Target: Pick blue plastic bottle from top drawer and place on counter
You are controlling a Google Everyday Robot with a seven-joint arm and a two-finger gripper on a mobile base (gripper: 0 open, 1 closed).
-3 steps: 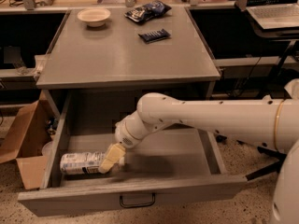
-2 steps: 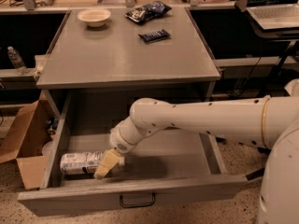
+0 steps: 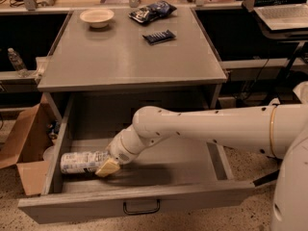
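The blue plastic bottle (image 3: 81, 162) lies on its side at the left of the open top drawer (image 3: 144, 203), label showing, cap end towards the left wall. My white arm reaches in from the right. My gripper (image 3: 107, 166) is down in the drawer at the bottle's right end, one tan fingertip (image 3: 108, 168) on the near side of it. The grey counter (image 3: 130, 49) is above the drawer.
On the counter stand a white bowl (image 3: 96, 17), a dark blue snack bag (image 3: 152, 11) and a dark bar packet (image 3: 159, 36). An open cardboard box (image 3: 21, 150) stands left of the drawer. A small clear bottle (image 3: 16, 61) is on a left shelf. A laptop (image 3: 284, 13) is at the right.
My gripper has moved left and a little lower in the drawer, from beside the bottle's right end to right at it. The bottle has shifted slightly towards the back of the drawer.
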